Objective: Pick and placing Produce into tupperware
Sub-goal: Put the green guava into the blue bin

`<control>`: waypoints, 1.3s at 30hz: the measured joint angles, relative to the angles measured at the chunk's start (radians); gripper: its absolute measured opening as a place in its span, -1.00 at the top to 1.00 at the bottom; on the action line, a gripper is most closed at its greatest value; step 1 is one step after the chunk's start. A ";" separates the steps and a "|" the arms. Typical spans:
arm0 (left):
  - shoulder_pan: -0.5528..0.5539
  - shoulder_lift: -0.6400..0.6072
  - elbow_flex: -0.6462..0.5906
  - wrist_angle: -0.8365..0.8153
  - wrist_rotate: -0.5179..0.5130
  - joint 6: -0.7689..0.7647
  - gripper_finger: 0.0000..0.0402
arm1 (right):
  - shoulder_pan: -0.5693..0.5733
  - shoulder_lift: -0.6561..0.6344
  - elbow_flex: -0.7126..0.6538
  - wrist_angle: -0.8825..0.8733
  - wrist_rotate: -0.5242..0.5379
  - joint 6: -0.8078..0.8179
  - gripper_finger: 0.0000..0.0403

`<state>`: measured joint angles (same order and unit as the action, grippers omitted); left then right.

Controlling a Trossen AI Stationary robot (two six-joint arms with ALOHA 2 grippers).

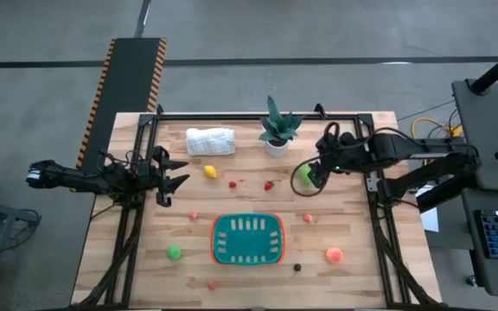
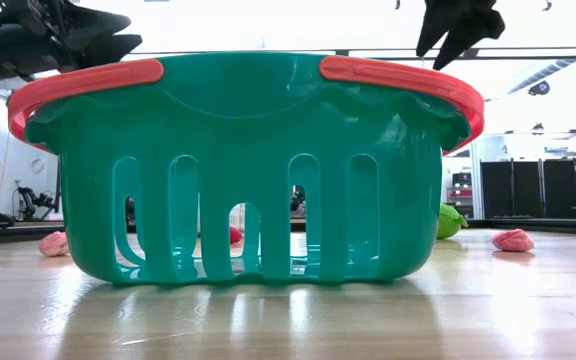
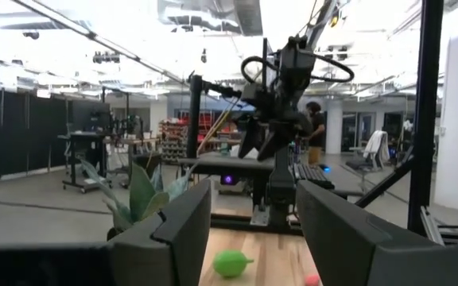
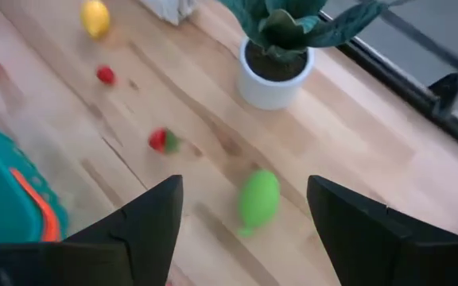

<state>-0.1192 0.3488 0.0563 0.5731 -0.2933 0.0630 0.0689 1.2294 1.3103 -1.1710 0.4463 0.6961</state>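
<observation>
The tupperware [image 1: 247, 239] is a teal container with an orange-red rim, standing on its base at the table's near middle; it fills the low view [image 2: 248, 170]. Small produce lies scattered on the table: a yellow piece [image 1: 210, 172], a red one [image 1: 269, 185], a green one [image 1: 174, 252], an orange-pink one [image 1: 335, 255] and a dark one [image 1: 297, 268]. A light-green piece [image 1: 305, 175] lies right of the plant pot. My right gripper [image 4: 245, 222] is open and hovers above this piece [image 4: 258, 199], clear of it. My left gripper [image 1: 175, 171] is open and empty at the table's left edge.
A potted green plant [image 1: 277, 130] and a rolled white cloth [image 1: 210, 141] stand at the table's far side. Black frame rails run along the left [image 1: 137, 216], right [image 1: 379, 225] and far edges. Some small produce lies between the container and the far objects.
</observation>
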 joint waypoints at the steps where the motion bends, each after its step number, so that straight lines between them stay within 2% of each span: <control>1: 0.000 -0.001 0.000 -0.002 0.000 0.003 0.14 | 0.000 0.018 0.020 -0.016 0.000 -0.012 -0.31; 9: 0.000 -0.001 0.000 -0.005 0.000 0.005 0.14 | -0.087 0.098 0.091 -0.095 -0.024 -0.042 -0.50; 17: 0.000 -0.001 0.000 -0.005 0.000 0.005 0.14 | -0.250 0.137 0.048 -0.111 -0.156 -0.066 -0.82; 26: 0.000 0.000 0.000 -0.005 0.000 0.005 0.14 | -0.333 0.159 -0.028 -0.066 -0.193 -0.118 -0.84; 39: 0.000 0.004 -0.004 -0.006 0.000 0.004 0.14 | -0.349 0.276 -0.135 0.085 -0.246 -0.156 -0.84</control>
<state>-0.1188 0.3527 0.0527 0.5671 -0.2932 0.0673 -0.2806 1.5056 1.1749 -1.0858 0.2002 0.5400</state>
